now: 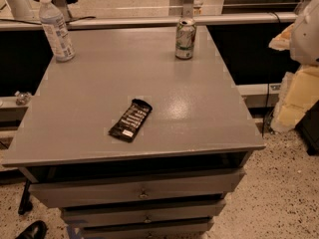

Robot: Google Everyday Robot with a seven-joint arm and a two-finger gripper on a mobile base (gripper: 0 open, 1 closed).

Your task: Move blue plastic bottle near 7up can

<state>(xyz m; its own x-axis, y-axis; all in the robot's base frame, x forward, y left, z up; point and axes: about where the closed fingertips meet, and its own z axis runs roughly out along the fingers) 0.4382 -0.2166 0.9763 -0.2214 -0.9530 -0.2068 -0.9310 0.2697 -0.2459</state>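
The blue plastic bottle [56, 28] stands upright at the table's far left corner; it is clear bluish with a white cap and a white-and-blue label. The 7up can [185, 38] stands upright near the far edge, right of centre, well apart from the bottle. My gripper [305, 31] appears only as a pale white and cream shape at the frame's right edge, off the table's right side and far from both objects. It holds nothing that I can see.
A flat black snack wrapper [130, 119] lies near the middle front of the grey table [199, 108]. Drawers sit under the tabletop. A rail runs behind the far edge. A black shoe [31, 230] is on the speckled floor at lower left.
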